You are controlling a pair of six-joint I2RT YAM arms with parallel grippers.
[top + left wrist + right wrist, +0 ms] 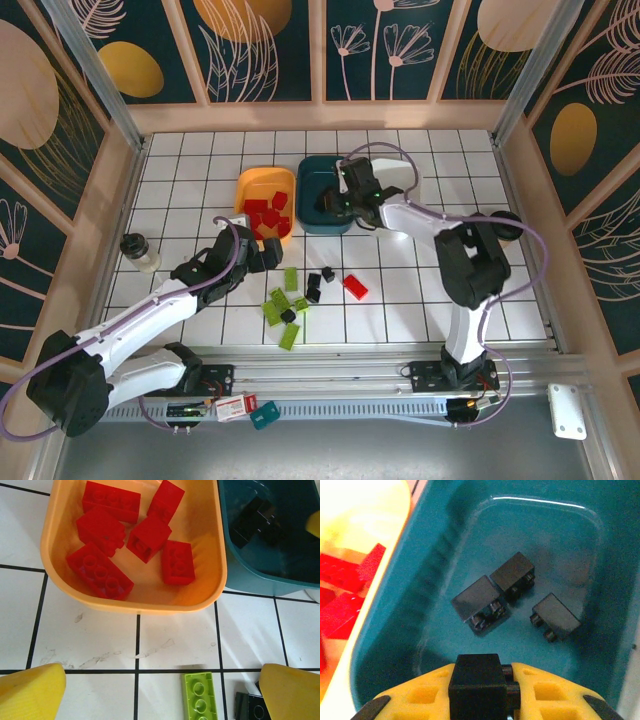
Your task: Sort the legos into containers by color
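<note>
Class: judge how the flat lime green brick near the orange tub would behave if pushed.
Lime green brick looks like rigid moulded plastic, so probably stiff. Lying flat on smooth tiles, it should slide, not roll or tip.

Right gripper clamped on black brick above teal tub. Three black bricks on tub floor. Red bricks in orange tub, left.

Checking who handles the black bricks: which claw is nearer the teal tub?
Right. The right claw hangs over the teal tub, shut on a black brick; the left claw stands open at the near side of the orange tub beside it.
</note>
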